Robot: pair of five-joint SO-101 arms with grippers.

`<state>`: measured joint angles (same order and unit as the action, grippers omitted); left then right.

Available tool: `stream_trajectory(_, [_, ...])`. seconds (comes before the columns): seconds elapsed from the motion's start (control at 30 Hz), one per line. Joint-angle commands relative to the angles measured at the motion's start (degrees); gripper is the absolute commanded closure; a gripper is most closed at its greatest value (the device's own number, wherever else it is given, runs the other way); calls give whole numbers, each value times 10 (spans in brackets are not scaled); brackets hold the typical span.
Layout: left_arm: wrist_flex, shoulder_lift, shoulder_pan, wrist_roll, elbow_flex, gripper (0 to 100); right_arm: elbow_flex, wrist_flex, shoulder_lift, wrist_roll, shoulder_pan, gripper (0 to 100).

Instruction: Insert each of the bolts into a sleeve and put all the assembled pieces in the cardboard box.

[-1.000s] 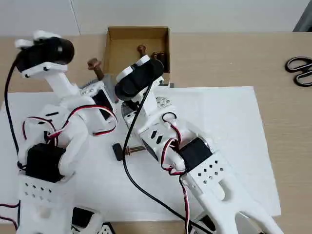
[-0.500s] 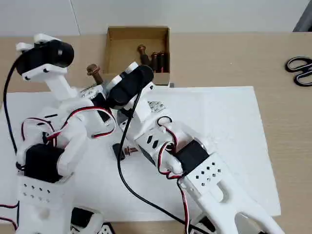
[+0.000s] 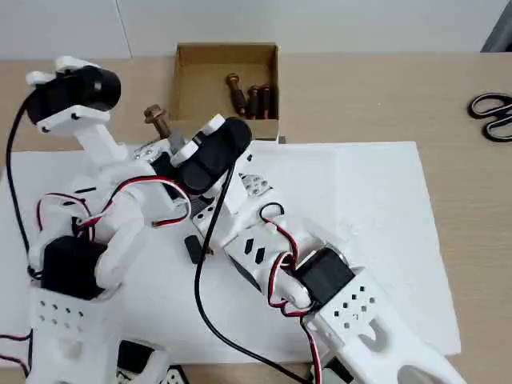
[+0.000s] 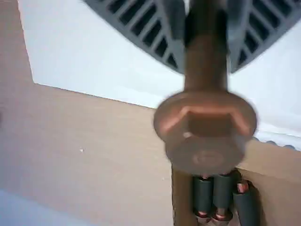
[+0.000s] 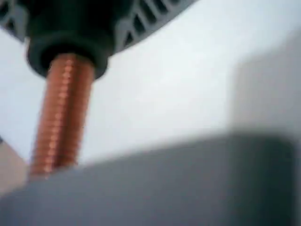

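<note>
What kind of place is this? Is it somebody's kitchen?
Not a kitchen; probably a workshop or lab bench. Two robot arms sit at a wooden table, with a cardboard box of bolts and scissors nearby.

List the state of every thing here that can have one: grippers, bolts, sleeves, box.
left gripper: shut on the bolt.
bolt: held in the air, head free.
right gripper: shut on the sleeve.
sleeve: held, a threaded shank sticking out of it.
cardboard box: open, three assembled pieces lying inside.
piece on the paper: lying flat, partly hidden.
</note>
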<state>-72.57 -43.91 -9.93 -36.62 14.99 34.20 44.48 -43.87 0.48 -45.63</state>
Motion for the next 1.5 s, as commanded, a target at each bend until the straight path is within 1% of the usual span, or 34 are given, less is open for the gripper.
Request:
stream_trajectory(0.0, [6, -13, -2, -3, 9, 995, -4, 0, -18, 7, -3, 995])
stream_trajectory(0.1, [3, -16, -8, -3, 22, 995, -4, 0, -18, 7, -2, 995])
stream_trajectory(0.27, [-35, -18, -48, -3, 21, 994, -5, -1, -15, 7, 2, 995])
stream_trajectory(0.37, [-54, -17, -53, -1, 22, 988, -7, -2, -15, 7, 12, 995])
stream_trajectory(0.4, [-68, -17, -55, 0, 22, 971, -8, -3, -17, 7, 14, 995])
stream_trajectory(0.47, [-94, -17, -67, 7, 22, 882, -8, -8, -18, 8, 16, 995])
stream_trajectory(0.57, [-106, -19, -69, 31, 20, 674, -8, -8, -18, 8, 16, 995])
stream_trajectory(0.63, [-106, -37, -68, 21, 3, 539, -8, -8, -18, 8, 16, 995])
stream_trajectory(0.67, [-103, -53, -67, 3, -10, 490, -8, -8, -18, 8, 17, 995])
stream_trajectory(0.73, [-69, -79, -66, -16, -40, 434, -8, -10, -15, 8, 23, 995])
stream_trajectory(0.77, [-38, -89, -55, -17, -56, 429, -8, -19, -15, 10, 30, 995])
stream_trajectory(0.87, [37, -98, 40, -17, -111, 432, -8, -59, -9, 43, 62, 995])
stream_trajectory(0.93, [50, -96, 114, -17, -139, 445, -8, -92, 15, 70, 84, 997])
stream_trajectory(1.0, [30, -91, 170, -17, -139, 485, -17, -129, 62, 92, 107, 997])
stream_trajectory(1.1, [-55, -80, 222, -16, -138, 598, -76, -167, 182, 105, 138, 997])
stream_trajectory(1.17, [-107, -70, 247, 6, -138, 721, -159, -174, 292, 105, 158, 997])
stream_trajectory(1.27, [-157, -51, 294, 35, -138, 964, -341, -162, 462, 107, 182, 997])
stream_trajectory(1.3, [-170, -45, 312, 41, -138, 1000, -410, -145, 516, 108, 188, 997])
stream_trajectory(1.33, [-182, -39, 330, 46, -137, 975, -484, -121, 571, 109, 192, 997])
stream_trajectory(1.4, [-192, -27, 360, 59, -125, 998, -626, -68, 678, 109, 194, 997])
stream_trajectory(1.47, [-198, -23, 386, 66, -100, 994, -767, -22, 786, 110, 197, 997])
